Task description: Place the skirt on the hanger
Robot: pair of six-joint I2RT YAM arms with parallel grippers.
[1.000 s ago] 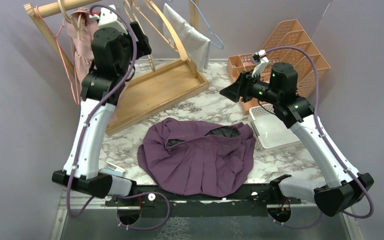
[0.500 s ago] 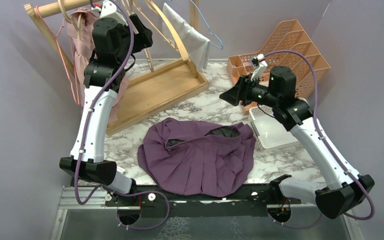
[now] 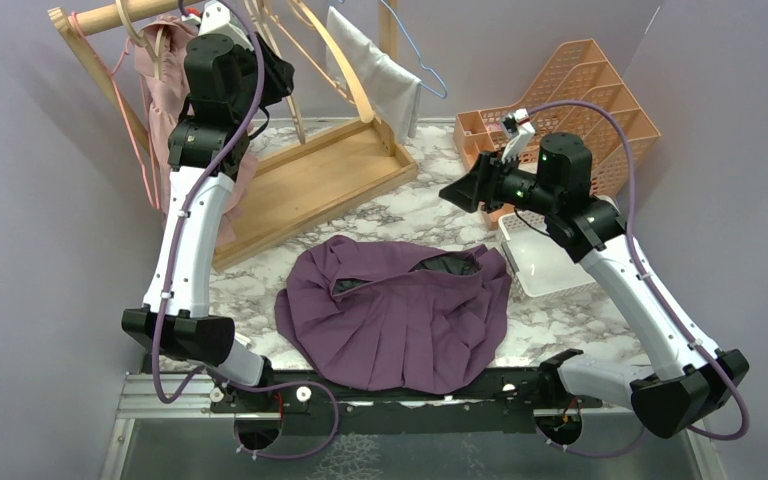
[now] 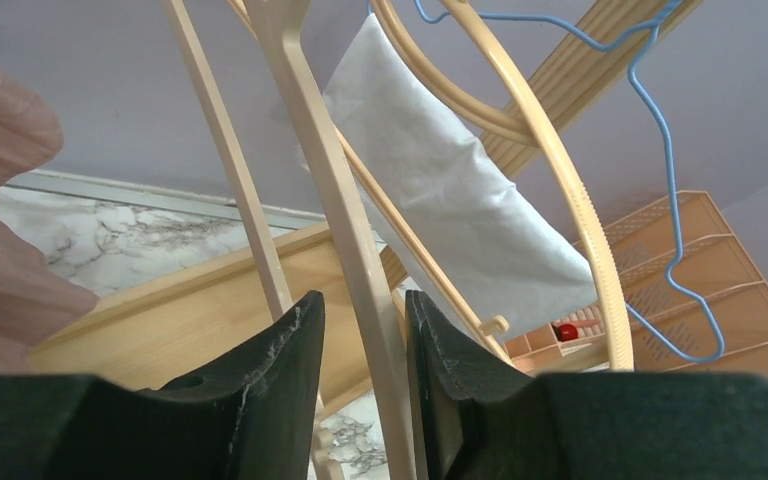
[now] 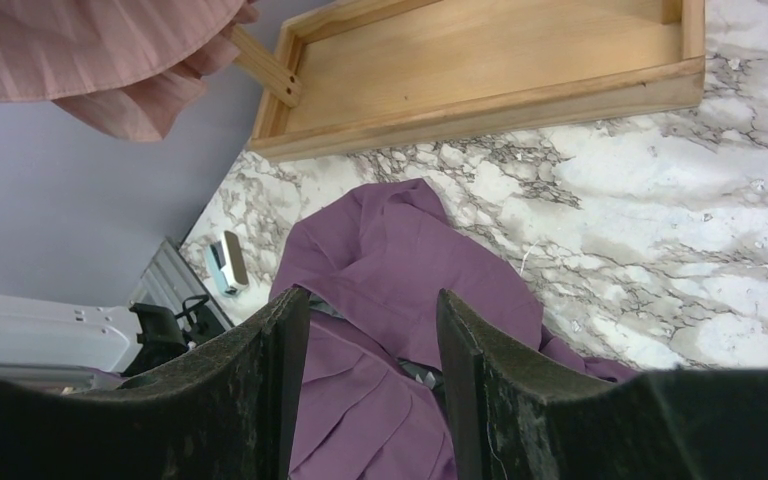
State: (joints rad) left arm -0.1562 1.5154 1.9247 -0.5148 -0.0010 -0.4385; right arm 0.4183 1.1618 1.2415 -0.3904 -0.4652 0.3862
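The purple pleated skirt (image 3: 400, 320) lies flat on the marble table near the front edge; the right wrist view also looks down on the skirt (image 5: 390, 260). Up at the wooden rack, my left gripper (image 3: 278, 75) has its jaws narrowed around a cream plastic hanger (image 4: 335, 190). In the left wrist view the left gripper (image 4: 365, 300) has the hanger's arm against its right finger, with a gap on the left side. My right gripper (image 3: 460, 190) hovers open above the table right of centre, holding nothing; the right gripper (image 5: 372, 300) points toward the skirt.
The wooden rack (image 3: 310, 180) has a tray base and carries a pink garment (image 3: 160, 90), a white cloth (image 3: 380, 75), more cream hangers and a blue wire hanger (image 3: 420, 60). An orange organiser (image 3: 600, 90) and a white tray (image 3: 540, 260) stand at right.
My left arm moved a little at the rack and its jaws narrowed around the cream hanger. The right arm shifted only slightly. The skirt has not moved.
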